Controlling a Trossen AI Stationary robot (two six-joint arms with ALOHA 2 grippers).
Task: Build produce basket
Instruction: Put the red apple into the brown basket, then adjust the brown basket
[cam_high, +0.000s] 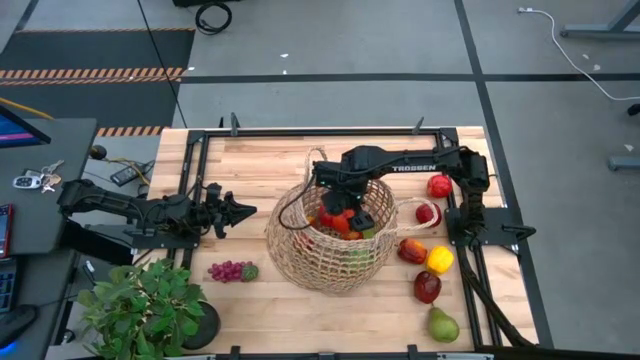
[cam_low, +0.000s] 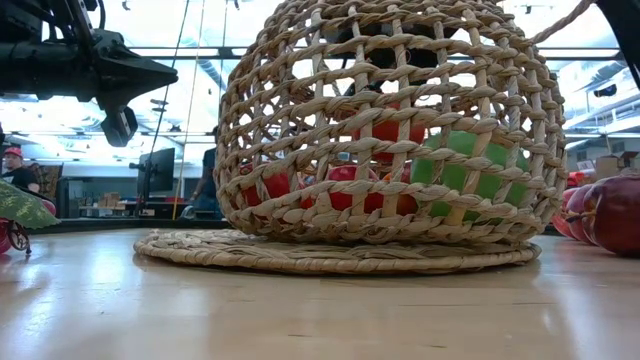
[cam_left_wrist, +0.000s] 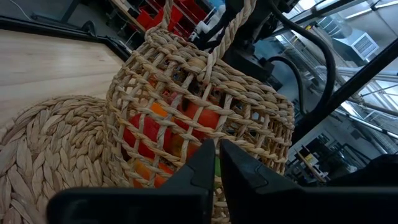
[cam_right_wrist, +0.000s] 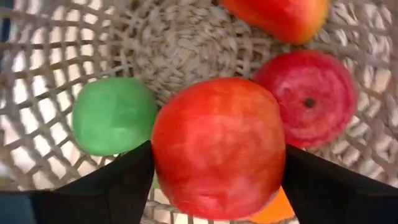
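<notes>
A wooden table with a black frame stands on a grey floor. The basket sits in the middle of the table, and everything else is told from it.

The right arm reaches over the basket from the right side. The right gripper is down inside the basket. Its two dark fingers sit on both sides of a big red apple. They look close against the apple, but I cannot tell if they are squeezing it or letting go.

More fruit lies in the bottom of the basket, next to the red apple: a green apple, a dark red fruit and a red and orange one. From the side, red and green shapes show through the weave.

The left gripper waits just to the left of the basket, above the table. It is clenched shut with nothing in it.

Purple grapes lie on the table, left of the basket and nearer the front. On the right of the basket lie more pieces: two red ones near the arm's base, a yellow pepper, another dark red one and a green pear. A potted plant stands at the front left corner.
</notes>
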